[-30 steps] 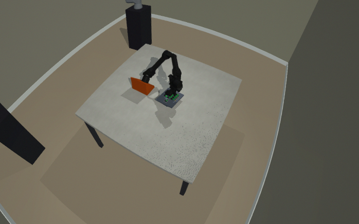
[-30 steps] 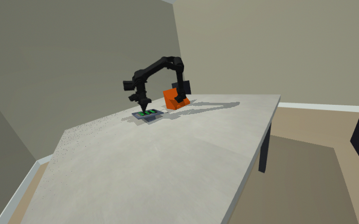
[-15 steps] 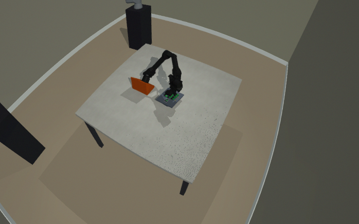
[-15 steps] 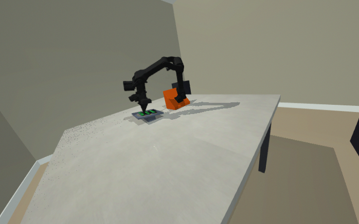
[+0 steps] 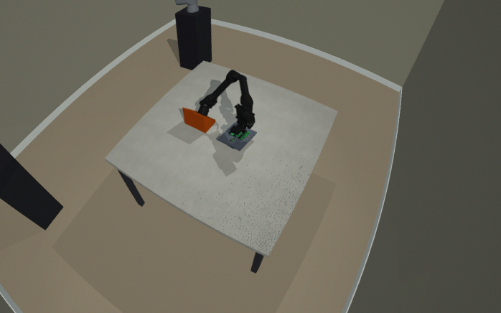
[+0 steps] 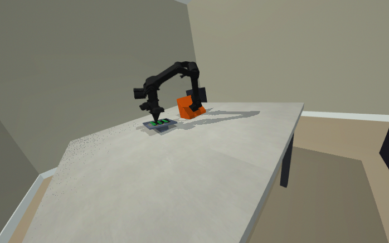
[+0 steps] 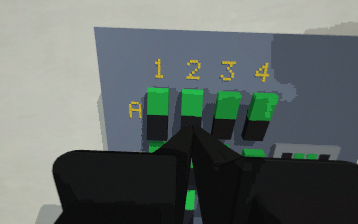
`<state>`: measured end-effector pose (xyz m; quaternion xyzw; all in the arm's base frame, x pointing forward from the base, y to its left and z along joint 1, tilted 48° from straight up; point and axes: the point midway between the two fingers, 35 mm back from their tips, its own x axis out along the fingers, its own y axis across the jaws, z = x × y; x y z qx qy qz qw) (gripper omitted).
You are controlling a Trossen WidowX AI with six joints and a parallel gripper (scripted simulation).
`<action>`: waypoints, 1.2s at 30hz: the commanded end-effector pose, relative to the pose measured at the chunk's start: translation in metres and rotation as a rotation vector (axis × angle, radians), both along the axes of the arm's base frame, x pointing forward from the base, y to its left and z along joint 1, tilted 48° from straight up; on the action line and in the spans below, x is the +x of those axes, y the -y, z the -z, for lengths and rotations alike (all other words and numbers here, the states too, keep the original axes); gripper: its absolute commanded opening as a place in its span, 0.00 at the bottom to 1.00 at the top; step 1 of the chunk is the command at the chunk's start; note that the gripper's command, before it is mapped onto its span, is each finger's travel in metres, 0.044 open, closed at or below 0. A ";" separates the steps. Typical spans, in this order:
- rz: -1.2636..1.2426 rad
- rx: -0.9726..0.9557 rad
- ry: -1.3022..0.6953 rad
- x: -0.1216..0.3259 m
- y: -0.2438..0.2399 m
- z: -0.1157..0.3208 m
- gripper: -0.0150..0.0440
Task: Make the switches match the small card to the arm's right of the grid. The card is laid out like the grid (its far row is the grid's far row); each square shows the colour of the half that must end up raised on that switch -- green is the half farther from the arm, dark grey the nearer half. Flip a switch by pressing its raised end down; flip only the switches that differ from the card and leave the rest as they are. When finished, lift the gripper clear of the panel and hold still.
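My gripper [image 6: 156, 121] [image 7: 191, 132] is shut and empty, pointing down at the blue-grey panel [image 6: 171, 121] [image 7: 115, 55] [image 5: 240, 146]. In the wrist view its fingertips overlap the near, dark half of switch A2 [image 7: 192, 104]; I cannot tell whether they touch it. Switches A1 [image 7: 157, 102], A3 [image 7: 227, 106] and A4 [image 7: 263, 106] show green far halves and dark near halves; which halves are raised is hard to tell. The rows nearer the arm are mostly hidden by the fingers. The card [image 7: 306, 150] shows a far row of dark, green, green, dark; its rest is hidden.
An orange angled block [image 5: 196, 120] [image 6: 185, 105] stands at the arm's base on the pale table [image 5: 158, 166] [image 6: 175, 180]. Dark pedestals [image 5: 193, 39] [image 5: 19, 190] stand off the table's edges. The arm's shadow falls across the panel's far right part.
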<state>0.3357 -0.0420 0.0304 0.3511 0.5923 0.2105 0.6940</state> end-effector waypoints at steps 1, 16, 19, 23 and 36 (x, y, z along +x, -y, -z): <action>0.004 0.005 -0.003 0.000 -0.001 0.000 0.25; 0.004 0.005 -0.003 0.001 -0.002 0.002 0.25; 0.004 0.005 -0.003 0.001 -0.003 0.002 0.25; 0.004 0.005 -0.003 0.001 -0.003 0.002 0.25; -0.015 0.007 -0.021 -0.010 0.044 -0.041 0.25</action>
